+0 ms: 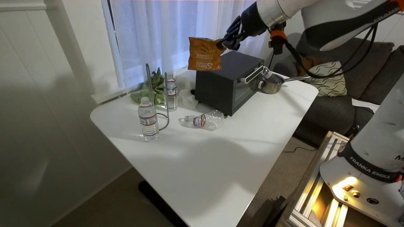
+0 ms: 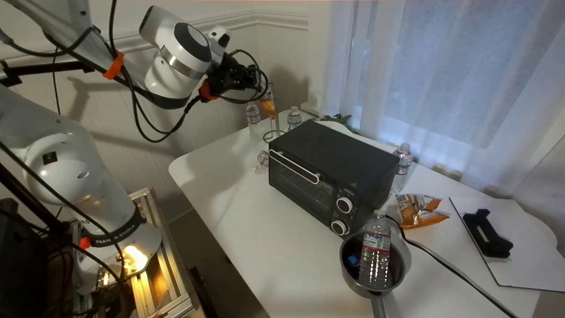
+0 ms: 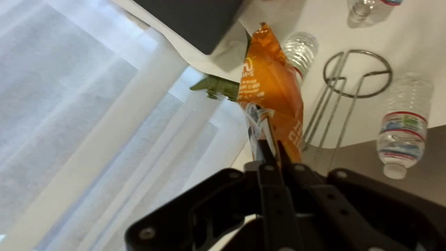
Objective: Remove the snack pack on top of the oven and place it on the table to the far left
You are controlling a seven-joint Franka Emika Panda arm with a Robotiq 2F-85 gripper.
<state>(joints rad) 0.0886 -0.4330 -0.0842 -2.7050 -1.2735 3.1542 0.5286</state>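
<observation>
The gripper (image 3: pixel 274 148) pinches the snack pack (image 1: pixel 205 54) by its edge. In an exterior view, the snack pack hangs in the air at the upper centre of the frame, held near its upper right corner, with its printed lettering inverted. In the wrist view, the snack pack extends upward from the gripper through the middle of the frame.

The snack pack is apart from the oven (image 2: pixel 331 148), which occupies the centre of the frame in an exterior view. The front of the oven carries a pale bar handle (image 2: pixel 293 167) and two control knobs (image 2: pixel 344 204). The oven stands on the worktop (image 1: pixel 202 179).

In an exterior view, an upright bottle (image 1: pixel 148 123) stands at the left of the frame, just beside a wire stand (image 1: pixel 167 104). A second upright bottle (image 1: pixel 171 97) is behind the wire stand, near a green item (image 1: pixel 145 93) of uncertain type. A clear bottle (image 1: pixel 202 120) lies on its side near the oven; contact between the two cannot be confirmed.

In an exterior view, a saucepan (image 2: pixel 397 263) sits at the lower right of the frame and contains a tilted bottle (image 2: pixel 375 256). An orange packet (image 2: pixel 417 216) lies on the worktop to the right of the oven. A partly hidden bottle (image 2: pixel 402 163) stands beyond the oven. A white board (image 2: pixel 525 260) with a black handle (image 2: pixel 495 246) is at the right edge of the frame. A pale curtain (image 1: pixel 186 25) hangs behind the worktop.
</observation>
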